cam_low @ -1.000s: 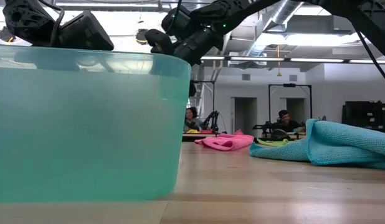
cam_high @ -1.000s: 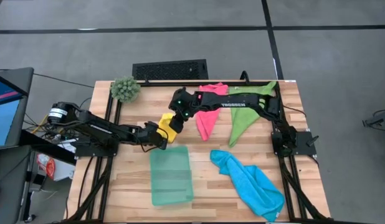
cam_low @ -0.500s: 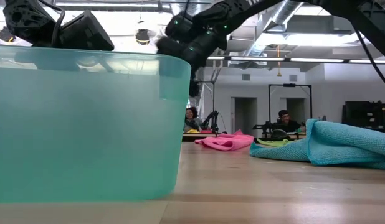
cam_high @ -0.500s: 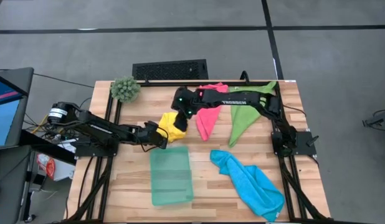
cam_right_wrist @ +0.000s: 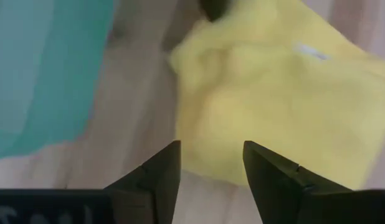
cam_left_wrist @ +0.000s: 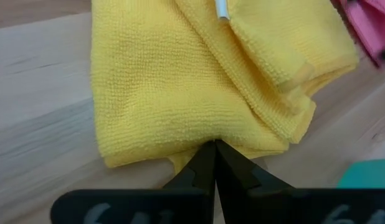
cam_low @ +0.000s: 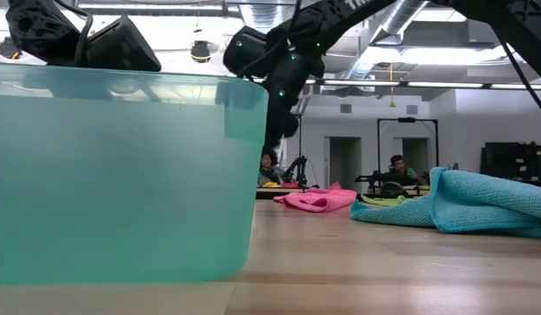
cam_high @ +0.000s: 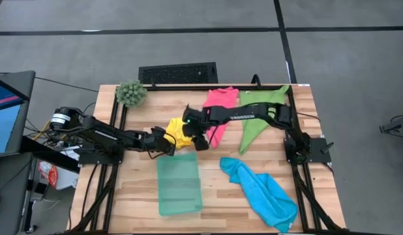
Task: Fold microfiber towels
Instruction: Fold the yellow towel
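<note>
The left gripper is pinching a near edge of the soft yellow microfiber towel between fingers pressed together, low over the light wooden slatted table. In the high view this left gripper is reaching in from the table's left side, with the folded yellow microfiber towel lying bunched just beyond its tips.

The right gripper is hovering directly over the same yellow cloth with its fingers spread apart and nothing between them. In the high view the right gripper is sitting at the yellow towel's right edge, its arm stretching across from the table's right side.

The pale teal translucent rectangular plastic tray is standing just in front of both grippers. The crumpled pink microfiber towel is lying close to the right of the yellow one, the leaf-green microfiber towel beside that, and the rumpled bright blue microfiber towel is lying near the front right corner. A spiky green plant ball is resting at the back left.
</note>
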`<move>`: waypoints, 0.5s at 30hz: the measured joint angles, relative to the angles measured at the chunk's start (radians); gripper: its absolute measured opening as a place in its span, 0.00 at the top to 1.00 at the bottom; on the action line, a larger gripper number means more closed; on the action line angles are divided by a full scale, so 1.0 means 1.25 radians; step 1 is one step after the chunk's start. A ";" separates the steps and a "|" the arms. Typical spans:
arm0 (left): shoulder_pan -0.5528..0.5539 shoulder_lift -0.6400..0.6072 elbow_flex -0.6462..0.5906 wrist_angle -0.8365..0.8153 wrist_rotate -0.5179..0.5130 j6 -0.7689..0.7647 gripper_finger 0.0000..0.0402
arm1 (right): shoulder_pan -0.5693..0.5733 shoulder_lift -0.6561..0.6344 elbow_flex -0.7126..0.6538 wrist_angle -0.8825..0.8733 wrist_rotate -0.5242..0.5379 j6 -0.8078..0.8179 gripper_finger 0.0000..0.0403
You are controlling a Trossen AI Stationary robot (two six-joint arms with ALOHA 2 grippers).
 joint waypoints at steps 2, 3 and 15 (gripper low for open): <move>0.005 0.000 0.000 0.000 0.000 0.000 1.00 | 0.008 0.000 -0.013 0.027 0.013 -0.019 0.51; 0.009 0.000 0.000 0.000 0.000 0.000 1.00 | 0.011 0.000 -0.016 0.037 0.014 -0.024 0.51; 0.026 0.000 0.000 0.003 0.006 0.002 1.00 | 0.023 0.026 -0.050 0.091 0.063 -0.066 0.54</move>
